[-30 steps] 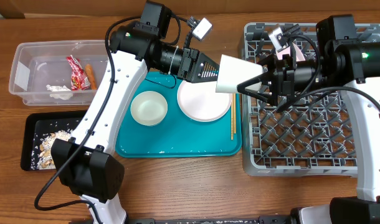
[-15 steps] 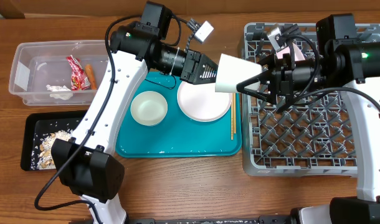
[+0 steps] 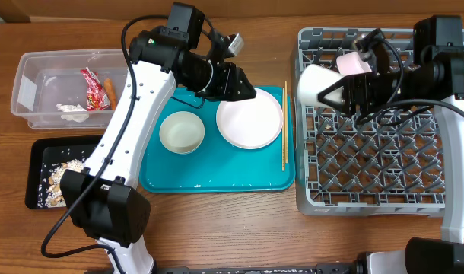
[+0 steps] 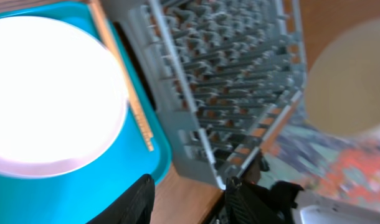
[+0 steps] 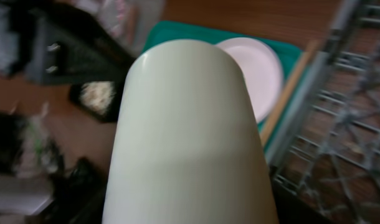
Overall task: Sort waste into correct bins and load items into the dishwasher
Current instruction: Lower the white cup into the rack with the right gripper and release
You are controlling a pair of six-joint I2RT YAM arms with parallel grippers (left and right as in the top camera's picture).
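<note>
Overhead: right gripper (image 3: 344,90) jaws tight on white cup (image 3: 316,82) above rack (image 3: 369,179); left gripper (image 3: 246,93) jaws apart, empty.

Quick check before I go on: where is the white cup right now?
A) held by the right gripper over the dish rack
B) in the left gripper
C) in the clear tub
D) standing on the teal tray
A: the white cup lies on its side in the right gripper, over the far left part of the dish rack.

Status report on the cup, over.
Left gripper open, empty, above teal tray. Right gripper shut on white cup over dish rack. Nothing seen in the way.
</note>
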